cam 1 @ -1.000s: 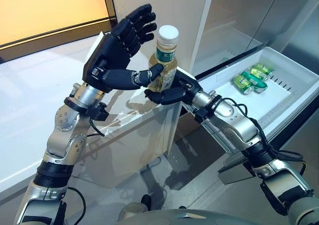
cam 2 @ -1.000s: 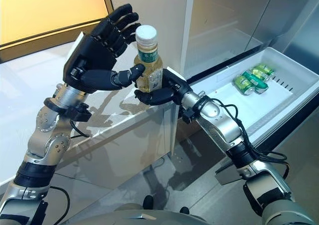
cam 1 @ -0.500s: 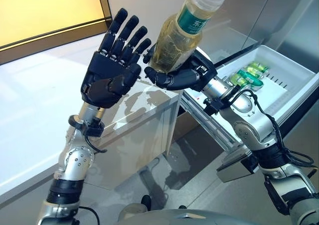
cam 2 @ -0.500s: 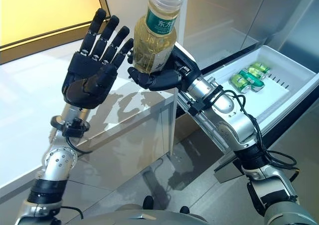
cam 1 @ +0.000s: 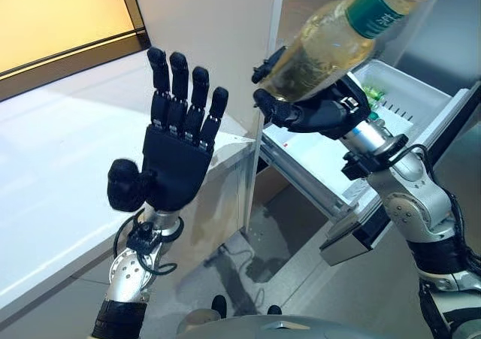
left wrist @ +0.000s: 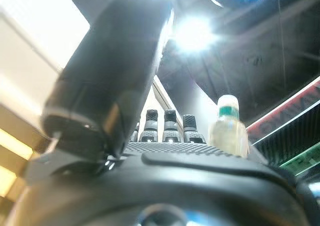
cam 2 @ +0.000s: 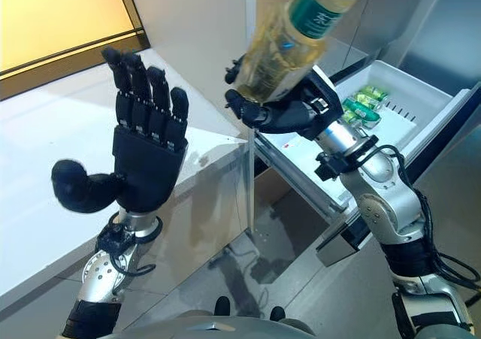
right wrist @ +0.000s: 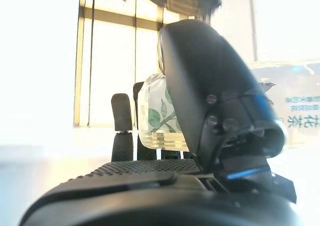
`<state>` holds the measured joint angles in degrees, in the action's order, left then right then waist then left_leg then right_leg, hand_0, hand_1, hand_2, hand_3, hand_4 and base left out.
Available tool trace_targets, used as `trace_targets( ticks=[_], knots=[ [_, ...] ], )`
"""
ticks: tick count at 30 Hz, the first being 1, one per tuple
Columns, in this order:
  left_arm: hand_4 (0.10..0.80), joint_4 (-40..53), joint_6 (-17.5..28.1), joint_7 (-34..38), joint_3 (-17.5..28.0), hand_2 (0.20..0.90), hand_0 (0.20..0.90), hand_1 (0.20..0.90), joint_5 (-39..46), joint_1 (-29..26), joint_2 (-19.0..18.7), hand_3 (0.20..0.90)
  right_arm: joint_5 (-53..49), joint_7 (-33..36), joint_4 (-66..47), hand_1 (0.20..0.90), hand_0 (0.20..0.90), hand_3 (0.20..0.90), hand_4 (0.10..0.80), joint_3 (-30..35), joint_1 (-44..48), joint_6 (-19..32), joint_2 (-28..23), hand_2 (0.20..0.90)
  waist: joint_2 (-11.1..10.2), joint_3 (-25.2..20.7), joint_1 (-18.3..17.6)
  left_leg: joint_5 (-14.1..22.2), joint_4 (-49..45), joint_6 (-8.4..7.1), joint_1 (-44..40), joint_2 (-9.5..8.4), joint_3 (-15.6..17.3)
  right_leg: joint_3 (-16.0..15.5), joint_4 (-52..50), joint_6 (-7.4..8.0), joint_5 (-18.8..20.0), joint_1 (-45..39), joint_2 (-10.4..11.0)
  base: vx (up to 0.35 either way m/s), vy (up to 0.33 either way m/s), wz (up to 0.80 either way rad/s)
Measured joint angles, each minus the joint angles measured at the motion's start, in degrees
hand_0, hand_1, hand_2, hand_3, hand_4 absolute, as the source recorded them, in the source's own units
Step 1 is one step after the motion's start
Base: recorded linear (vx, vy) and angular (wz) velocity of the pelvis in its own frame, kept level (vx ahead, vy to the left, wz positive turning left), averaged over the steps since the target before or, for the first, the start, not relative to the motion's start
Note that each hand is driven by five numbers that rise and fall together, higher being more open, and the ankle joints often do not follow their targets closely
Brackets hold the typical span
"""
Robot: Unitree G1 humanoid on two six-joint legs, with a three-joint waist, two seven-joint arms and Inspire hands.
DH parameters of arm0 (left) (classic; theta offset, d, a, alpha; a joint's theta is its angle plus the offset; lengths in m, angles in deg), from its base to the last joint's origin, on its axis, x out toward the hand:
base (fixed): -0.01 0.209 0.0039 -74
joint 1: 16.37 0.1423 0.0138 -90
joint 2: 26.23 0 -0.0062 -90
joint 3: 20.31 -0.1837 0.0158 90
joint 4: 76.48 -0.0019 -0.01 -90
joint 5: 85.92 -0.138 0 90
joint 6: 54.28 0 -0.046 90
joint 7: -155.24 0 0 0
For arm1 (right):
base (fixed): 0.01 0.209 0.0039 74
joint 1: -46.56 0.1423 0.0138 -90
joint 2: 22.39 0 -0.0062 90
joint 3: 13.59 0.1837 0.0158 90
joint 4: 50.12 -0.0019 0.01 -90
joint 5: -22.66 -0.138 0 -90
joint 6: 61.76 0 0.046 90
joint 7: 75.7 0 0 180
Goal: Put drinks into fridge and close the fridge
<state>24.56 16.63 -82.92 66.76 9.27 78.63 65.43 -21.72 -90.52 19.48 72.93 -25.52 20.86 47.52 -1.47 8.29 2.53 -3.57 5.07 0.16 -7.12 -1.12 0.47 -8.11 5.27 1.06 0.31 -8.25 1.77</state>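
Open fridge drawer, right robot hand gripping bottle

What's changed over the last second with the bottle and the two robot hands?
The left robot hand drew back from the bottle, fingers now straight. The right robot hand kept its grip, lifting the bottle and tipping it over toward the fridge drawer. The green cans in the drawer have not been touched.
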Motion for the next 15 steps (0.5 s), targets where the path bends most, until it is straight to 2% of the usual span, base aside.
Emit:
trace_targets(
  ticks=[4, 7, 9, 11, 15],
  knots=[
    [0.8, -9.4, -5.6, 0.2, 0.1, 0.9, 0.9, 0.9, 0.8, 4.9, 1.9, 0.9, 0.0, -1.0, 0.0, 0.3, 0.3, 0.2, 0.1, 3.1, -5.8, 0.0, -0.2, 0.3, 0.0, 0.0, -1.0, 0.2, 0.0, 0.03, 0.0, 0.09, 0.9, 0.9, 0.0, 0.01, 0.0, 0.4, -0.1, -0.036, -0.007, -0.11],
    [0.8, -19.8, -9.3, -0.4, 0.4, 0.9, 0.9, 0.9, 0.0, 7.9, 4.4, 0.9, -1.9, -2.0, 0.1, 0.3, 0.3, 0.2, 0.1, 6.0, -9.9, 0.0, -1.0, 0.3, -0.1, 0.0, -1.9, 0.3, 0.0, 0.07, 0.8, 0.11, 1.3, 1.2, 0.0, 0.1, 0.2, 1.3, -0.1, -0.039, -0.016, -0.08],
    [0.8, -26.4, -9.9, -1.0, 0.8, 0.9, 0.9, 0.9, -2.7, 9.7, 5.6, 0.9, -2.2, -2.1, 0.2, 0.3, 0.3, 0.2, 0.1, 8.0, -12.3, 0.0, -1.0, 0.3, -0.1, 0.0, -2.4, 0.3, 0.0, 0.1, 1.1, 0.12, 1.8, 1.7, 0.0, 0.12, 0.3, 1.8, -0.1, -0.022, -0.013, -0.1],
    [0.8, -29.4, -10.1, -1.3, 1.0, 0.9, 0.9, 0.9, -5.7, 11.7, 6.0, 0.9, -2.6, -2.2, 0.5, 0.3, 0.3, 0.2, 0.1, 9.4, -14.2, 0.0, -1.0, 0.3, -0.2, 0.1, -2.9, 0.3, 0.0, 0.11, 1.3, 0.12, 1.9, 1.8, 0.0, 0.13, 0.3, 2.1, -0.1, -0.022, -0.013, -0.06],
    [0.8, -35.9, -9.2, -3.3, 1.7, 0.9, 0.9, 0.9, -14.3, 12.1, 6.8, 0.9, -3.7, -3.1, 1.8, 0.3, 0.3, 0.2, 0.1, 12.4, -17.9, 0.0, -0.9, 0.3, -0.3, 0.1, -3.2, 0.6, 0.0, 0.15, 1.2, 0.23, 2.5, 2.6, 0.0, 0.26, 0.4, 2.2, -0.2, 0.008, -0.003, -0.1]
  ],
)
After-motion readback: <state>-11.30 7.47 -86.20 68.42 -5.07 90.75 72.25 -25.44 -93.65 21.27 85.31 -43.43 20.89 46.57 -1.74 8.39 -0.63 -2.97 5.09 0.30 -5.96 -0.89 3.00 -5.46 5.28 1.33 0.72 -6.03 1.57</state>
